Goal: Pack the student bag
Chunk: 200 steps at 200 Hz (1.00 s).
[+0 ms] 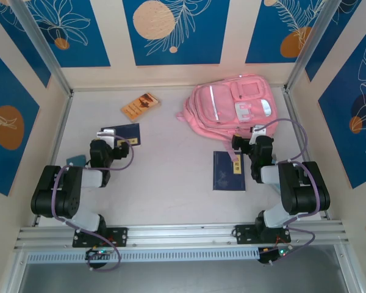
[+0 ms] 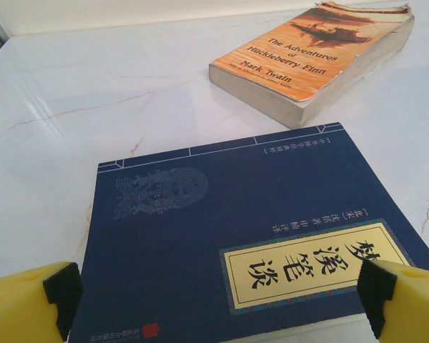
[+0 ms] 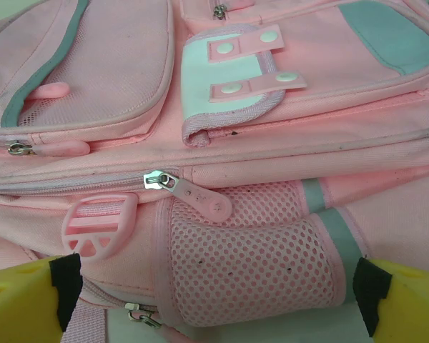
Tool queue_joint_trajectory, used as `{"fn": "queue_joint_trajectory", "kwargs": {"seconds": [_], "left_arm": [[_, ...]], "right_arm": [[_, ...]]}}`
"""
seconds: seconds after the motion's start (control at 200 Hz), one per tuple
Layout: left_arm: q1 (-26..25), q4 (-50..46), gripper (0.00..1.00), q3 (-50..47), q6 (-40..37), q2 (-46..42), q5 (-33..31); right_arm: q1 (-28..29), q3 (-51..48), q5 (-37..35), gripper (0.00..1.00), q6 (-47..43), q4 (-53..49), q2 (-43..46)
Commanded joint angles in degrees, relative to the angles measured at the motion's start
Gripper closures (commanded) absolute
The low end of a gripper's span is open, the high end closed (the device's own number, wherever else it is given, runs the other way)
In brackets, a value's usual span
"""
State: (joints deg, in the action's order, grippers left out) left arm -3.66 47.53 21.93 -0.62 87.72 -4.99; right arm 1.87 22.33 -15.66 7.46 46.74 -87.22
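Student bag (image 1: pixel 232 104) lies before the spread right fingers (image 3: pixel 404 300); left fingers (image 2: pixel 21 307) spread over a blue book (image 2: pixel 200 243).

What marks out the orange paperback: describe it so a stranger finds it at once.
Start at the pink student bag at the far side of the table. Left of it, clear of it, lies the orange paperback. Its cover reads The Adventures of Huckleberry Finn; the two other books are dark blue.
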Motion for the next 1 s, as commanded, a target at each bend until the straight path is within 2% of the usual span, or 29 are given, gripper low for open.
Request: {"fn": "queue_joint_trajectory", "kwargs": {"seconds": [0.0, 0.59, 0.77, 0.89, 0.995], "left_arm": [[-0.4, 0.7, 0.0, 0.7, -1.1, 0.3, -0.5], [-0.4, 1.2, 0.0, 0.5, -1.2, 0.1, -0.3], [-0.3, -10.5, 0.0, 4.4, -0.3, -5.5, -2.9], [-0.4, -21.1, 0.0, 8.2, 0.6, -10.3, -2.9], [-0.3, -32.3, 0.0, 13.6, 3.2, -13.6, -1.0]], "right_arm": [[0.2, 0.2, -1.1, 0.01, 0.4, 2.5, -0.2], [0.2, -0.3, -0.9, 0.01, 0.4, 3.0, 0.0], [0.4, -0.7, -0.7, 0.01, 0.0, 1.2, 3.6], [0.7, 2.9, -2.9, 0.01, 0.7, -11.3, 11.4], [0.7, 9.1, -4.2, 0.01, 5.0, -26.3, 16.9]]}}
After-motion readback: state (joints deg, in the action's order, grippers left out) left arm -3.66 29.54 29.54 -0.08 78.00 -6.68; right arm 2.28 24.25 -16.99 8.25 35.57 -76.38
